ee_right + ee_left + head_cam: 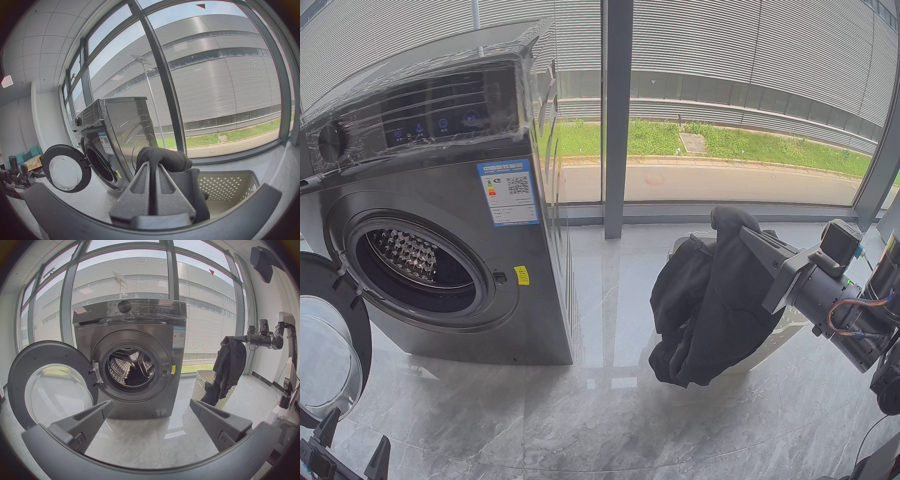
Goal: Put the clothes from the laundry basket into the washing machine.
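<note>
1. Right pincer (747,236): closed on the top fold of a black, heavy-looking cloth garment (712,306). In the right wrist view the fabric bunches over and between the two jaws, so the hold looks firm.
2. Where the garment is: it hangs below that pincer, over the white perforated plastic laundry basket (232,187). Its lower end trails down the basket's near side, close to the grey stone-look floor (612,406). I can't tell whether the hem touches the floor.
3. Key relation: the long axis is vertical, straight down from the grip. The target is the round drum opening (419,269) of the dark grey front-loading washing machine (531,300), which lies to your left of the garment across bare floor. The mouth faces you, not the garment, so my guess is you need to lift, carry left, then push in.
4. Door: the round glass-centred door (325,350) is swung wide to the left, w/ the mouth unblocked.
5. Left pincer (150,404): jaws spread, holding nothing, low in front of the machine beside the open door. It's the nearer arm to the drum, but the right one has the load.
6. Look of the garment: matte black, thick, folded in several layers w/ loose lobes. It's prob. a hoodie or jacket, and floppy, so dangling parts could catch the door rim.
7. No other clothes can be made out in the part of the basket that shows.
</note>
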Robot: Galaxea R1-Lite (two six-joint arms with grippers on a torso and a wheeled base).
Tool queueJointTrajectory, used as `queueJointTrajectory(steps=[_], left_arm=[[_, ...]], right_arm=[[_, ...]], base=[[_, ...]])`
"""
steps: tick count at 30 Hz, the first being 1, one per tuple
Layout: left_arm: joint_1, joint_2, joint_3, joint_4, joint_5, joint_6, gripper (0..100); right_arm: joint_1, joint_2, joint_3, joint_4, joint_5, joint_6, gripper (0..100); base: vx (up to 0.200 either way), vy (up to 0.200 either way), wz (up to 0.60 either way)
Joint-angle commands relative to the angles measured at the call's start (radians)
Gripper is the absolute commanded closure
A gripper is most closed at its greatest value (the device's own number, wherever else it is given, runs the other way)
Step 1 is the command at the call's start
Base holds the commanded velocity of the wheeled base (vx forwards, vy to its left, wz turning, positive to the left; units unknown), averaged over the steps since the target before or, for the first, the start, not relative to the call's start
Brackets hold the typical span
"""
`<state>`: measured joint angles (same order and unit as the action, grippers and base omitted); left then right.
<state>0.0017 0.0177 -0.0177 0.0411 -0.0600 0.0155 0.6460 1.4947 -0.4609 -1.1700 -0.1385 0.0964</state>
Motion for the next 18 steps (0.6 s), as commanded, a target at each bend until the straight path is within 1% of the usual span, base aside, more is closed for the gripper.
queueJointTrajectory(steps=[1, 5, 18], left_arm=[[0.000, -0.018, 0.016, -0.001, 0.002, 0.000, 0], [0.000, -0.018, 0.016, -0.001, 0.000, 0.000, 0], [0.000, -0.018, 0.016, -0.001, 0.000, 0.000, 0]], right_arm=[[0.001, 0.007, 0.004, 0.000, 0.000, 0.000, 100], [0.001, 0.009, 0.005, 0.000, 0.000, 0.000, 100], [0.001, 0.010, 0.014, 0.000, 0.000, 0.000, 100]], base=[[0.000, 0.000, 0.00], [0.000, 0.000, 0.00], [-0.200, 0.000, 0.00]])
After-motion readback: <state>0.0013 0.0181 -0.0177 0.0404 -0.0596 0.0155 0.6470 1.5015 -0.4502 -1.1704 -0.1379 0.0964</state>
